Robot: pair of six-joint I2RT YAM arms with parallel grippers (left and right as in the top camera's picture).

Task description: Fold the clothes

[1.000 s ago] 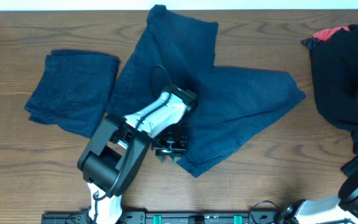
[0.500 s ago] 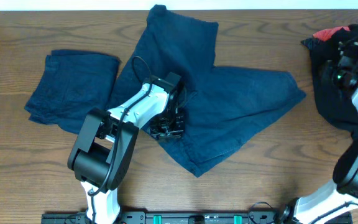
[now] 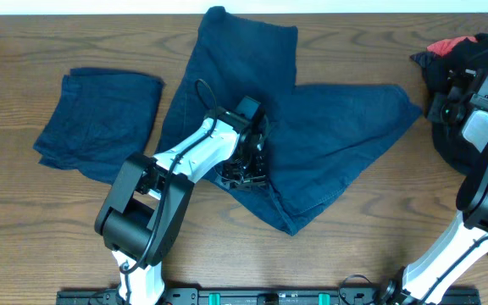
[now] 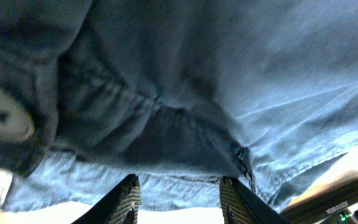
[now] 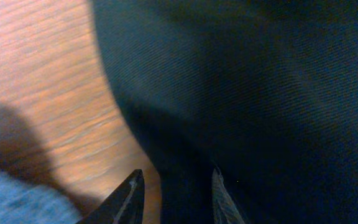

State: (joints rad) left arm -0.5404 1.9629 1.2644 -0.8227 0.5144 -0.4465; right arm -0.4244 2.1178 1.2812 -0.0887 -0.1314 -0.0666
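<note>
Jaws of the left gripper stand partly parted, tips down on the navy shorts. A bunched seam fold lies just above the tips and paler denim shows in the gap. Whether any cloth is pinched is not clear. A pale button sits on the waistband at the left of that wrist view. From overhead, this gripper rests on the near edge of the shorts, at the waistband, with its arm lying across their near left part.

The right gripper also has its jaws partly parted, with dark cloth seen between them. It is over the edge of a heap of dark garments, where that heap meets bare wood.

The shorts lie spread on the wooden table, one leg pointing to the far edge and the other out to the right, its tip just beside the heap. A bit of red cloth shows at the heap's far side. To the left, a folded bundle of matching denim lies flat, its edge against the shorts.
</note>
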